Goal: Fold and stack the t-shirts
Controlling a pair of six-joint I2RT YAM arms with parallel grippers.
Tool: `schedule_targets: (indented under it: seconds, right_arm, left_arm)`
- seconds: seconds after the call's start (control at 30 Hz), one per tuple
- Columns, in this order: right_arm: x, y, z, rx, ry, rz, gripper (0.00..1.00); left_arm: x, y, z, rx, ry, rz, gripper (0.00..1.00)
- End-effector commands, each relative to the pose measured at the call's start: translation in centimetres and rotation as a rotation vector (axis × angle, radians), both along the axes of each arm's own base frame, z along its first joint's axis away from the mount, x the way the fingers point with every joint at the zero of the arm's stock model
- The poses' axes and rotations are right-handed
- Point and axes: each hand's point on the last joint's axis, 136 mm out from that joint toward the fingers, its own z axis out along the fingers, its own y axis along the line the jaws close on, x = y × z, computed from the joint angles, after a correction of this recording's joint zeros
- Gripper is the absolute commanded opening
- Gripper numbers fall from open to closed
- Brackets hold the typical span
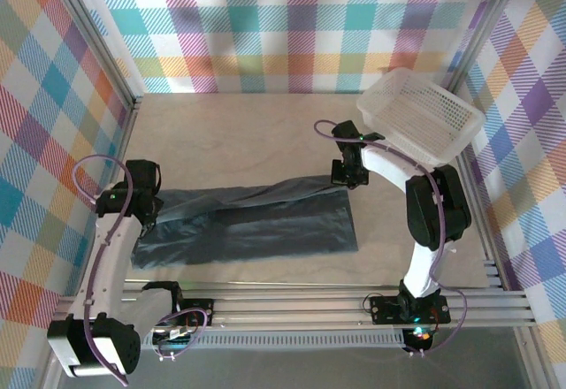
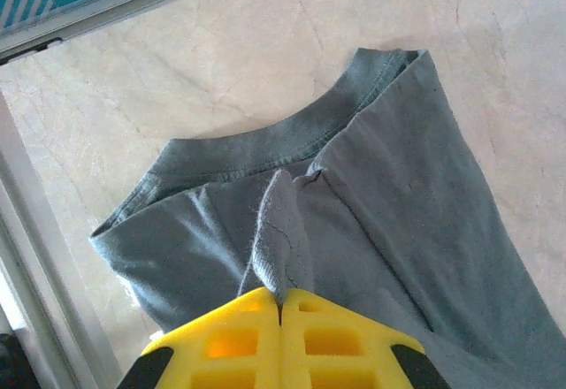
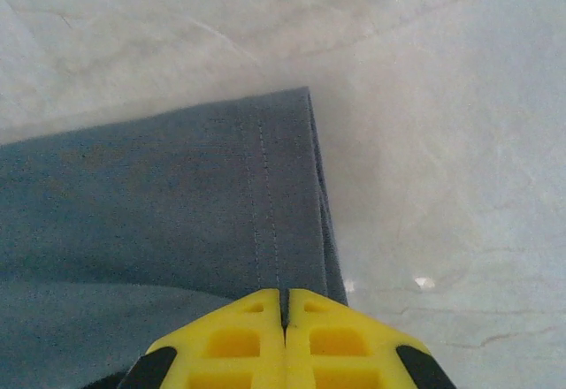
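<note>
One pale, marble-patterned table [image 1: 248, 133] lies inside plaid walls [image 1: 292, 26]. An aluminium frame rail [image 1: 354, 305] runs along the near edge, and a white lattice basket [image 1: 420, 119] sits tilted in the far right corner. The slate-grey t-shirt [image 1: 256, 225] lies stretched across the table between both arms. From above, the left arm [image 1: 110, 256] covers the collar end, and both grip points are hidden under the wrists. The left gripper [image 2: 281, 296] has its jaws fully closed, pinching a raised fold just below the collar. The right gripper [image 3: 285, 293] has its jaws fully closed on the stitched hem corner.
</note>
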Motion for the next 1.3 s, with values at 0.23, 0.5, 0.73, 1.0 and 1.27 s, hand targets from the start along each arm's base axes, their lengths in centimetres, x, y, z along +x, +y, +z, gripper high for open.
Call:
schedule_targets:
  seconds: [0.23, 0.5, 0.73, 1.0, 1.27]
  right_arm:
    - [-3.9, -0.4, 0.5, -0.020, 0.037, -0.010, 0.02]
    - [-4.9, -1.2, -0.2, -0.064, 0.063, -0.024, 0.02]
    - [-5.5, -2.5, 0.1, -0.120, 0.051, -0.040, 0.01]
    - [-5.9, -2.0, -0.5, -0.096, 0.077, -0.047, 0.03]
    - [-6.5, -2.8, -0.1, -0.120, 0.080, -0.087, 0.33]
  left_arm:
    - [-2.7, -0.3, -3.1, -0.037, 0.109, 0.029, 0.00]
    - [-3.6, 0.0, -3.0, -0.017, 0.125, 0.037, 0.00]
    - [-4.0, -0.2, -3.8, -0.029, 0.149, 0.034, 0.00]
    - [-4.7, 0.1, -3.7, -0.010, 0.158, 0.048, 0.00]
    - [-4.3, -1.1, -5.0, -0.081, 0.151, 0.029, 0.10]
